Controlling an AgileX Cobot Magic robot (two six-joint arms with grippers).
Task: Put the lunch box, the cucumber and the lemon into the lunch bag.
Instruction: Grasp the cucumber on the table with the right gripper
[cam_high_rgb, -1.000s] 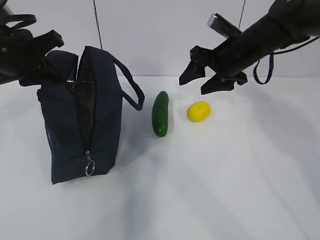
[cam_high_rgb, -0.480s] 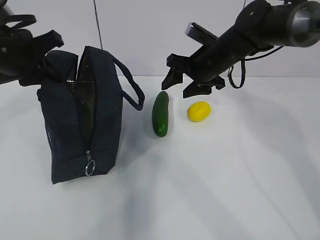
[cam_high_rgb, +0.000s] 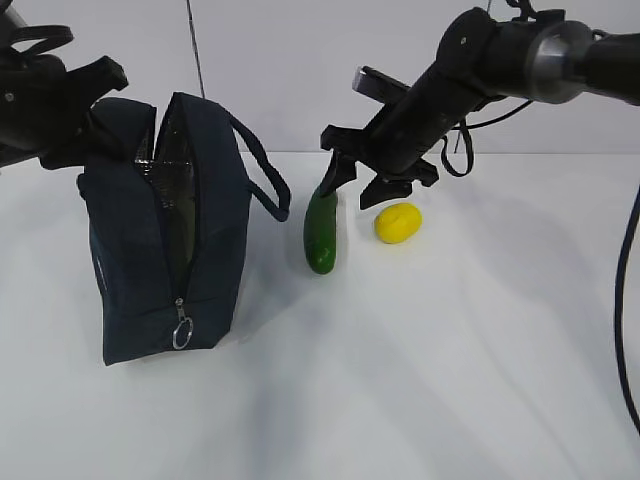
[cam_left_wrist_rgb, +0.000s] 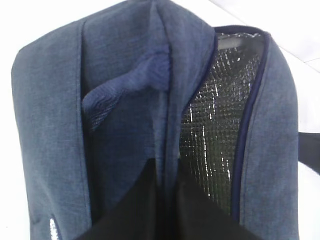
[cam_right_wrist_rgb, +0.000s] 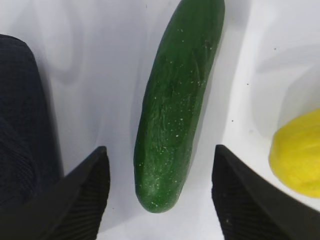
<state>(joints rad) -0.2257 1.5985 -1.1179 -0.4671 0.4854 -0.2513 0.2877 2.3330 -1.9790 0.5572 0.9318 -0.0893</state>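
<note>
Cucumber (cam_right_wrist_rgb: 177, 107) lies on the table between the lunch bag (cam_high_rgb: 165, 230) and the lemon (cam_high_rgb: 398, 222), with the right gripper (cam_right_wrist_rgb: 159, 197) open astride its far end. The left gripper (cam_high_rgb: 85, 110) is pinched shut on the bag's rim. Gripping so close to the tip, the smooth cucumber might tilt or slip out, or a finger could nudge the lemon.

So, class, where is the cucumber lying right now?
In the exterior view the cucumber lies on the table mid-scene, between the lunch bag on its left and the lemon on its right.
</note>
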